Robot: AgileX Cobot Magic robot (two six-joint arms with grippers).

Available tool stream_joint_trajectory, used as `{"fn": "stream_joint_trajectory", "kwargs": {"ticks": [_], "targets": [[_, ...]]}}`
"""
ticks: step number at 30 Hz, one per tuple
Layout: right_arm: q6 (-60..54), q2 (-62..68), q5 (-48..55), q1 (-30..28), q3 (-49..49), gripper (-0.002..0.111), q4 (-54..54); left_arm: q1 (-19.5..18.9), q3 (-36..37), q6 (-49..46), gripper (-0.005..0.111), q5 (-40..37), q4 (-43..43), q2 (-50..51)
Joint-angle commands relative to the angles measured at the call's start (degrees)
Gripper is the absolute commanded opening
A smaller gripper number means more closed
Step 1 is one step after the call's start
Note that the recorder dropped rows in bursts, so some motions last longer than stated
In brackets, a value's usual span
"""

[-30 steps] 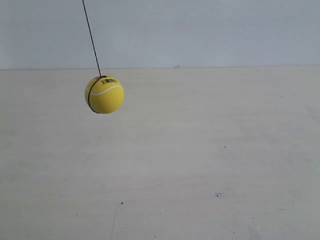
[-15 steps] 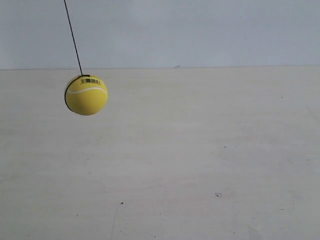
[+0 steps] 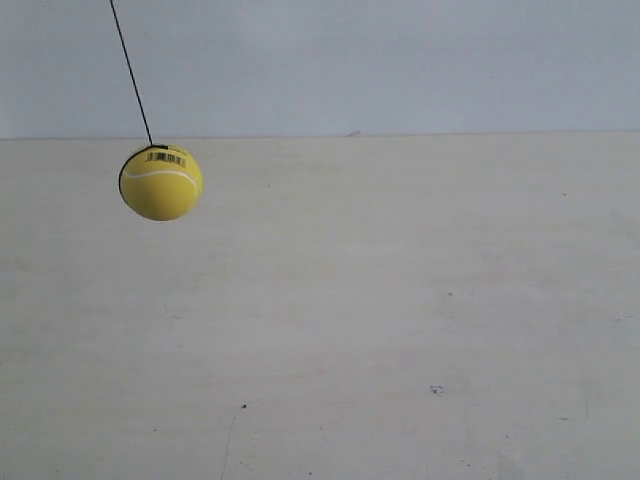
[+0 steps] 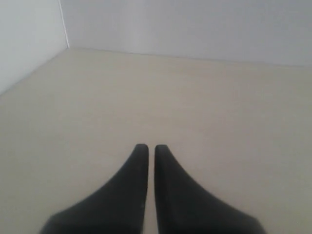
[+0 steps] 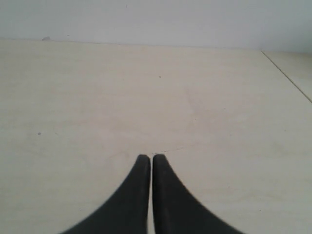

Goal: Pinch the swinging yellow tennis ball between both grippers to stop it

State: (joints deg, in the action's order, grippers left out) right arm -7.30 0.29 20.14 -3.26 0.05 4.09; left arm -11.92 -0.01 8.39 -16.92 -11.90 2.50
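Yellow tennis ball [image 3: 161,182] hangs at the ext. view's left, in the air above the pale table [image 3: 400,300]. Its thin dark string [image 3: 131,72] slants up and to the left. Left gripper [image 4: 147,147]: jaws narrow, tips almost touching, holding nothing. Right gripper [image 5: 147,157]: same, pinched together w/ nothing btwn, well above the table.

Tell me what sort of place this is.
Probably a robot test bench in a lab: a pale tabletop, plain white walls behind it, and a yellow tennis ball hanging on a thin dark string.
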Motion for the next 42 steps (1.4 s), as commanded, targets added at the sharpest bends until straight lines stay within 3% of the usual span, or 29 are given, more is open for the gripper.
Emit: {"fn": "stream_joint_trajectory", "kwargs": {"ticks": [1, 4, 34, 36, 42], "targets": [[-0.03, -0.29, -0.19, -0.17, -0.05, 0.000, 0.16, 0.50, 0.01, -15.69, 0.005, -0.53, 4.31, 0.22], [-0.03, -0.29, -0.19, -0.17, -0.05, 0.000, 0.16, 0.50, 0.01, -16.43, 0.005, -0.43, 8.65, 0.22], [-0.03, -0.29, -0.19, -0.17, -0.05, 0.000, 0.16, 0.50, 0.01, -13.99, 0.005, -0.06, 12.78, -0.11], [-0.03, -0.29, -0.60, -0.17, -0.05, 0.000, 0.16, 1.17, 0.01, -13.99, 0.005, -0.06, 14.03, -0.11], [-0.03, -0.29, -0.60, -0.17, -0.05, 0.000, 0.16, 10.27, 0.01, -13.99, 0.005, -0.06, 14.03, -0.11]]}}
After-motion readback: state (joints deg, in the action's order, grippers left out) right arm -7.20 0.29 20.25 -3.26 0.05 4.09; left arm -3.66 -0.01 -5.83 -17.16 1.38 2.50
